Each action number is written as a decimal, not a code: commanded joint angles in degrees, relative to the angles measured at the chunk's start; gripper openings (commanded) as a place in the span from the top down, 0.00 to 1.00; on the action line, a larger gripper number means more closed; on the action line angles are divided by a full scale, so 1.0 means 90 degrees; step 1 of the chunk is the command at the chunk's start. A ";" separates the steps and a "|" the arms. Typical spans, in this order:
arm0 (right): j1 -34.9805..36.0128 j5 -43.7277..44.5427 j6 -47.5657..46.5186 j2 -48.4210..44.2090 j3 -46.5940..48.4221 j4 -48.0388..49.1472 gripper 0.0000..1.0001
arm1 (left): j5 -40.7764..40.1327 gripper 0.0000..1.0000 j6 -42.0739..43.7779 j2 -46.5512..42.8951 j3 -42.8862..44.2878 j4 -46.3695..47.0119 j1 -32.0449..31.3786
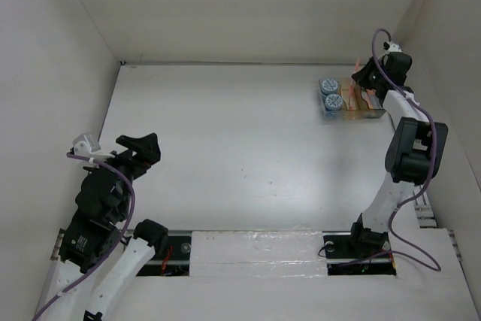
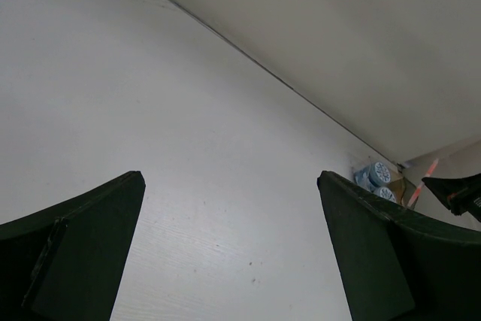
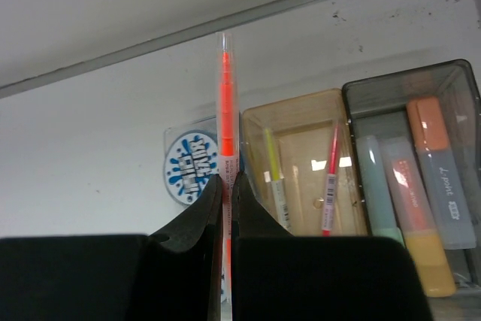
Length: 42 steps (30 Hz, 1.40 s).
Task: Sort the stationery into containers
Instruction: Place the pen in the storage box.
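Observation:
My right gripper (image 3: 227, 182) is shut on a slim orange pen (image 3: 226, 103) and holds it above the clear organiser (image 3: 301, 110), near the edge between its pot compartment and its amber middle one. A blue-and-white pot (image 3: 189, 168) sits in the left compartment. A yellow pen (image 3: 275, 174) and a red pen (image 3: 330, 178) lie in the amber compartment. Several thick markers (image 3: 421, 186) fill the grey right compartment. In the top view both pots (image 1: 329, 94) sit in the organiser (image 1: 368, 114) at the far right, just left of the right gripper (image 1: 366, 79). My left gripper (image 2: 229, 246) is open and empty at the near left.
The enclosure's back wall (image 1: 248, 13) and right wall (image 1: 451, 50) stand close to the organiser. The white tabletop (image 1: 240, 148) stretches between the two arms. The left arm (image 1: 113, 186) is folded back near its base.

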 commanded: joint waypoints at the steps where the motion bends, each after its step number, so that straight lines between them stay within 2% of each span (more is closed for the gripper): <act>1: -0.0167 -0.0071 -0.0307 0.0092 0.0307 0.0322 1.00 | 0.0107 0.00 0.0160 0.0076 -0.0036 0.0290 -0.0011; 8: -0.0246 0.0426 -0.0687 0.0434 0.0560 -0.0204 1.00 | 0.0107 0.00 0.0161 0.0135 -0.0036 0.0290 -0.0011; 16: -0.0128 0.0505 -0.0835 0.0941 0.1106 -0.0898 1.00 | 0.0107 0.00 0.0161 0.0076 -0.0036 0.0348 -0.0011; 25: -0.0011 0.0603 -0.0893 0.1098 0.1176 -0.1192 1.00 | 0.0166 0.00 0.0161 0.0017 -0.0036 0.0348 -0.0011; 28: 0.0047 0.0730 -0.0893 0.1098 0.1118 -0.1192 0.91 | 0.0166 0.00 0.0161 0.0017 -0.0036 0.0348 -0.0011; 29: 0.0047 0.0730 -0.0826 0.1031 0.1050 -0.1192 0.84 | 0.0166 0.00 0.0161 0.0017 -0.0036 0.0348 -0.0011; 33: 0.0047 0.0847 -0.0766 0.0962 0.0932 -0.1192 0.74 | 0.0166 0.00 0.0161 0.0017 -0.0036 0.0348 -0.0011; 38: 0.0047 0.0906 -0.0639 0.0835 0.0747 -0.1192 0.72 | 0.0166 0.00 0.0161 0.0017 -0.0036 0.0348 -0.0011; 42: 0.0047 0.0789 -0.0464 0.0835 0.0678 -0.1134 0.76 | 0.0166 0.00 0.0161 -0.0041 -0.0036 0.0348 -0.0011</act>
